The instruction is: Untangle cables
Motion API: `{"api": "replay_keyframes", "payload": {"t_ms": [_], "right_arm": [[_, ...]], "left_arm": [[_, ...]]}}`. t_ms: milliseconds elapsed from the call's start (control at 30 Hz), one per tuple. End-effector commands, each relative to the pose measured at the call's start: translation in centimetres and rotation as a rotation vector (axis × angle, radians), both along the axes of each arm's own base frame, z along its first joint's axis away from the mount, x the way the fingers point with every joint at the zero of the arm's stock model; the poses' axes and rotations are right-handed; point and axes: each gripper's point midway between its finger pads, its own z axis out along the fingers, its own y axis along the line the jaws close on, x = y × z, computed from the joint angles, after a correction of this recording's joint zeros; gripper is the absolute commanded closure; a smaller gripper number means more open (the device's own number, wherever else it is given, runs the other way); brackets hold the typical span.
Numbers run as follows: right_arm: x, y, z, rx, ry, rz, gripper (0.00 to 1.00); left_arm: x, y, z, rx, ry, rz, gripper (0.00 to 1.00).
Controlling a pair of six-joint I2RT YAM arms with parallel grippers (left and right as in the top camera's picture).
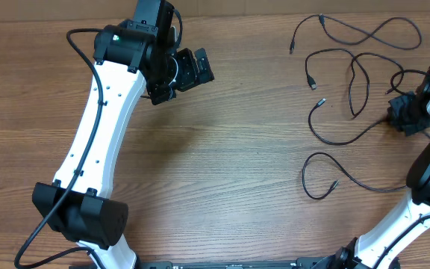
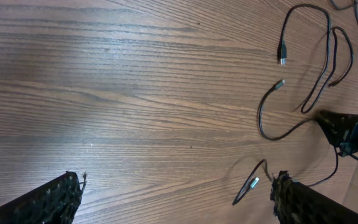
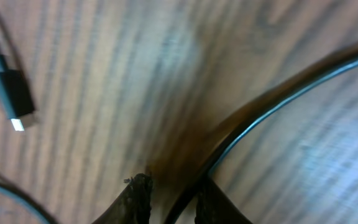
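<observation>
Several thin black cables lie spread on the right of the wooden table [image 1: 222,149]: one at the top [image 1: 357,33], a looped one [image 1: 351,78] and a long curved one [image 1: 334,140] with one end nearer the front [image 1: 327,196]. My right gripper [image 1: 403,113] is down on the curved cable's middle part. In the right wrist view that cable [image 3: 272,106] runs between the fingers of my right gripper [image 3: 174,186], against one finger, with a small gap to the other. My left gripper [image 1: 181,78] hovers wide open at the upper left, holding nothing.
The left wrist view shows silver-tipped plug ends [image 2: 283,56] [image 2: 279,83] [image 2: 253,183] and the right gripper [image 2: 350,134] beyond my open left gripper [image 2: 178,182]. Another plug [image 3: 14,99] lies left of the right fingers. The table's far edge [image 1: 275,6] runs along the top.
</observation>
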Motion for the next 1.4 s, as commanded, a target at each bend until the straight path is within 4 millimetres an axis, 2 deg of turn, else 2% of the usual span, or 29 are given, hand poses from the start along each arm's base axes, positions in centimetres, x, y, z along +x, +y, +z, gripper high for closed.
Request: {"api": "replay_keyframes", "payload": {"t_ms": [0, 233, 400, 533, 600, 733, 833, 933, 1033, 1167, 1367], "right_arm": [[0.6, 0.9, -0.9, 0.047, -0.024, 0.016, 0.77], [0.9, 0.8, -0.8, 0.044, -0.036, 0.016, 0.76], [1.1, 0.8, -0.6, 0.046, -0.045, 0.019, 0.69], [1.5, 0.5, 0.8, 0.045, -0.046, 0.017, 0.64], [1.9, 0.3, 2.3, 0.039, -0.055, 0.020, 0.56], [2.7, -0.1, 6.1, 0.024, -0.081, 0.026, 0.27], [2.6, -0.1, 9.3, 0.023, -0.083, 0.026, 0.18], [1.7, 0.7, 12.2, 0.034, -0.060, 0.040, 0.14], [0.3, 2.4, 14.6, 0.051, -0.032, 0.107, 0.14], [-2.1, 5.3, 17.3, 0.069, 0.007, 0.156, 0.13], [-3.9, 9.5, 21.7, 0.039, -0.030, 0.256, 0.12]], "left_arm": [[0.5, 0.2, 0.6, 0.005, -0.031, -0.004, 0.00], [0.5, 0.3, 0.6, 0.005, -0.030, -0.004, 0.00], [0.5, 0.3, 0.6, 0.005, -0.030, -0.005, 0.00], [0.5, 0.3, 0.6, 0.005, -0.029, -0.005, 0.00], [0.5, 0.3, 0.6, 0.005, -0.028, -0.005, 0.00], [0.4, 0.3, 0.5, 0.006, -0.023, -0.005, 0.01], [0.4, 0.3, 0.5, 0.006, -0.023, -0.005, 0.00], [0.4, 0.3, 0.5, 0.007, -0.023, -0.005, 0.00], [0.4, 0.3, 0.5, 0.009, -0.024, -0.004, 0.00], [0.5, 0.3, 0.6, 0.008, -0.030, -0.004, 0.00], [0.7, 0.2, 0.7, 0.005, -0.040, -0.004, 0.00]]}}
